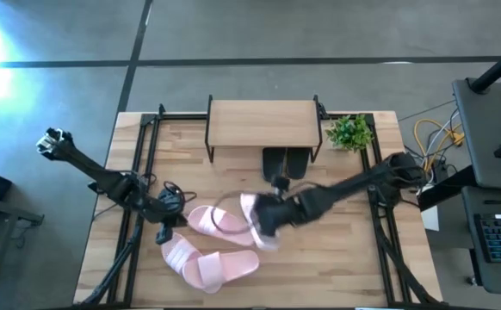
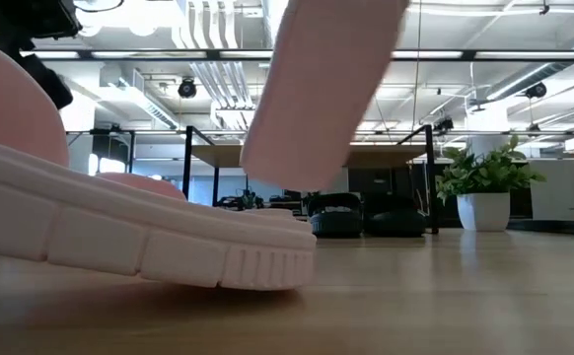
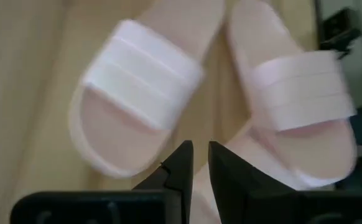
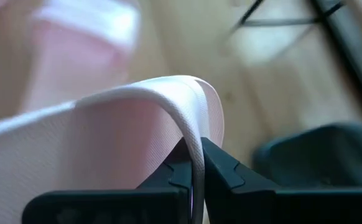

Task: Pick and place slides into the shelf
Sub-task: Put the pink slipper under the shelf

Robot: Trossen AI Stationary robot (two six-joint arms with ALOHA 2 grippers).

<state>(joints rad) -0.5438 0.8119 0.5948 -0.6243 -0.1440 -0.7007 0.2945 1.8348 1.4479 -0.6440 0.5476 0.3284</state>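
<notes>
Pinched by its strap, one pale pink slide (image 4: pixel 106 143) hangs in my right gripper (image 4: pixel 196 168), jaws shut thin on it for carrying toward the shelf (image 1: pixel 263 120).

Four cameras cover one worktop (image 1: pixel 337 258). The high view looks straight down from overhead, far enough to take in the whole surface, both arms and the shelf (image 1: pixel 263 120) at the far edge. The low view sits at worktop height, facing level across to that same shelf (image 2: pixel 366 155) and potted plant (image 2: pixel 484 192), so near a pale pink slide (image 2: pixel 149 247) that it fills the foreground. The left wrist view looks past the left claw (image 3: pixel 199 163) down onto three pink slides (image 3: pixel 137 93) just beyond its tips. The right wrist view looks past the right claw (image 4: pixel 196 165), very close, at the pink strap (image 4: pixel 106 134) pinched between its tips; the high view shares that slide
</notes>
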